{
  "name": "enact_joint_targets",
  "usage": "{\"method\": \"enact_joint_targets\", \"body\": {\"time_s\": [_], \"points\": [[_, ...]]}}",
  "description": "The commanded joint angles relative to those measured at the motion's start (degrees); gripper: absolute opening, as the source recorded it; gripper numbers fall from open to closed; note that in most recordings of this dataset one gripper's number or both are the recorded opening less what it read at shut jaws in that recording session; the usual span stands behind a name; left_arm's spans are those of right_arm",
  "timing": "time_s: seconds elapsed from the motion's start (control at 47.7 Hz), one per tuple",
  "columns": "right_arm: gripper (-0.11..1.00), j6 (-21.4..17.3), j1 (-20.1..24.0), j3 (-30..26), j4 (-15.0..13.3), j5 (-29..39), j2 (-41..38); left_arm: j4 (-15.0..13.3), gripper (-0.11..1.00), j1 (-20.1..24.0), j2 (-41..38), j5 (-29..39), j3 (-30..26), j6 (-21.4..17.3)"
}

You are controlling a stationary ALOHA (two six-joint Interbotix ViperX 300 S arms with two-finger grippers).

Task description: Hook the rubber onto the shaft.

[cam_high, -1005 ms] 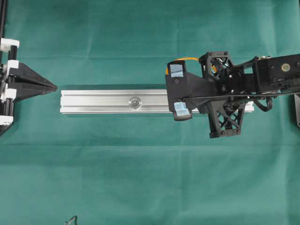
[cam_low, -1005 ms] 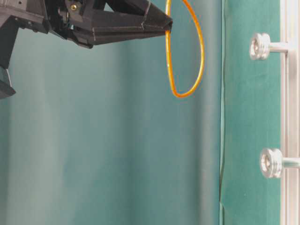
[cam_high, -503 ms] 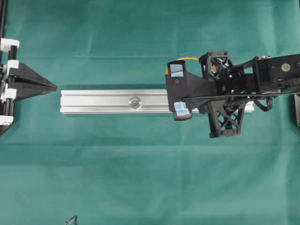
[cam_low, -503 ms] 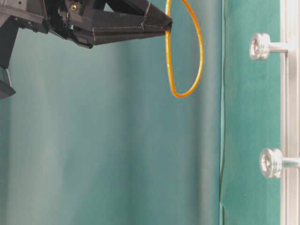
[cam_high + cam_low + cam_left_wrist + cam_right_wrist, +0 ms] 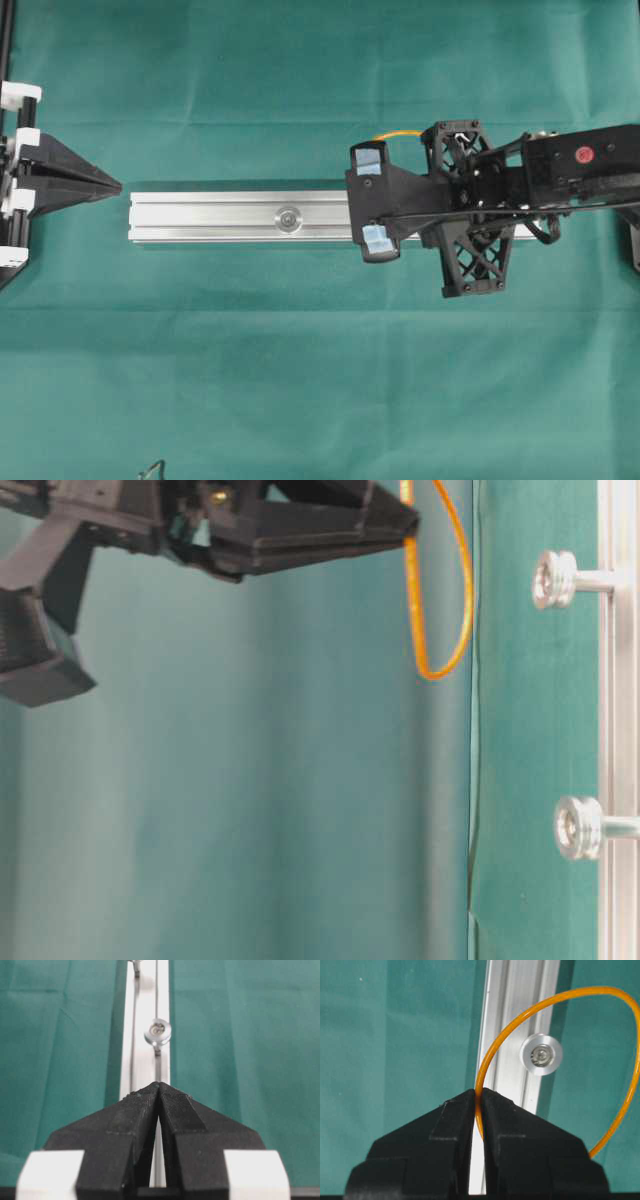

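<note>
The rubber is a thin orange loop [image 5: 480, 1077] hanging from my right gripper [image 5: 480, 1091], which is shut on it. In the right wrist view the loop frames a silver shaft [image 5: 541, 1054] on the aluminium rail [image 5: 512, 1010]. In the table-level view the loop [image 5: 418, 630] hangs just short of the upper shaft [image 5: 555, 578], apart from it; a second shaft [image 5: 578, 827] stands lower. Overhead, my right gripper [image 5: 365, 200] is over the rail's right half [image 5: 200, 215], with a bit of orange [image 5: 395, 134] showing. My left gripper [image 5: 116, 186] is shut and empty at the rail's left end.
The rail lies on a green cloth [image 5: 300, 380]. The left wrist view looks along the rail [image 5: 145, 1035] at a shaft [image 5: 158, 1031]. A thin black wire end [image 5: 152, 468] shows at the bottom edge overhead.
My right gripper has moved with the rubber towards the rail and slightly left overhead; the loop now hangs closer to the upper shaft. The left arm has not moved.
</note>
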State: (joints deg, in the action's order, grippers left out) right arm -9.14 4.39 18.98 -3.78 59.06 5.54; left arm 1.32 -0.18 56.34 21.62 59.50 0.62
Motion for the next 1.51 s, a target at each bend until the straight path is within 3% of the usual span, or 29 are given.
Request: {"method": "enact_joint_targets", "body": {"time_s": [0.0,0.67,1.487], "points": [[0.07,-0.09,-0.09,0.44,0.53,-2.02,0.62,0.18,0.00,-0.09,-0.53,-0.44,-1.58,0.00],[0.07,-0.09,-0.09,5.71,2.55,-7.65,0.53,0.18,0.00,-0.09,-0.62,-0.35,-1.49,0.00],[0.07,0.00,0.70,4.57,2.81,-7.65,-0.18,0.18,0.00,-0.09,-0.62,-0.35,-1.49,0.00]]}}
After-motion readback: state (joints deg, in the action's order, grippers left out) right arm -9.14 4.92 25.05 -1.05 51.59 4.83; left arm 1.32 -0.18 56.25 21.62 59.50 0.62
